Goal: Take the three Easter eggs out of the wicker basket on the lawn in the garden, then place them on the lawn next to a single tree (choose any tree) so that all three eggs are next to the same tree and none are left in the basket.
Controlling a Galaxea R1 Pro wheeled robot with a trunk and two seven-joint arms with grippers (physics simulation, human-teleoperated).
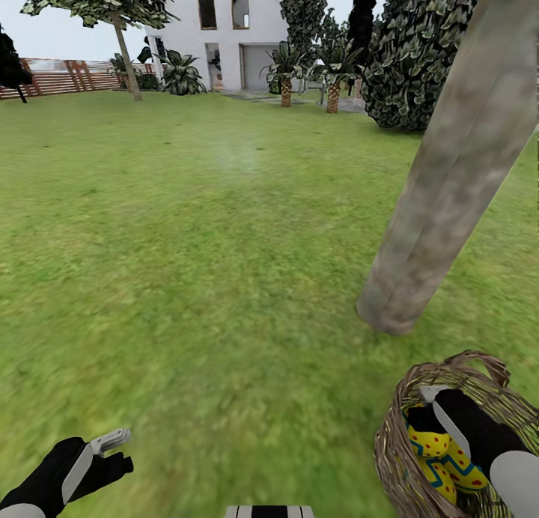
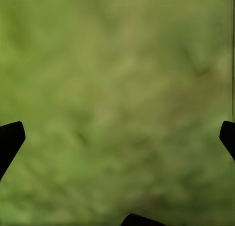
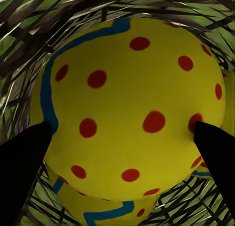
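Observation:
The wicker basket (image 1: 408, 436) stands on the lawn (image 1: 209, 263) at the lower right, just in front of the thick grey-brown tree (image 1: 442, 181). Yellow Easter eggs (image 1: 429, 445) with teal zigzags and red dots lie inside it. My right gripper (image 1: 433, 422) reaches down into the basket. In the right wrist view, one Easter egg (image 3: 127, 98) sits between the two dark fingers (image 3: 24, 162) of that gripper (image 3: 123, 130), which press on its sides; a second egg (image 3: 103, 209) lies beneath, with basket weave (image 3: 29, 35) around. My left gripper (image 1: 116, 447) (image 2: 122, 128) hangs open over bare grass.
Open grass stretches ahead and to the left. A second leafy tree (image 1: 123, 46) stands far back left by a wooden fence (image 1: 60, 76). A white house (image 1: 232, 31), palms (image 1: 284, 72) and a big dark bush (image 1: 419, 54) line the back.

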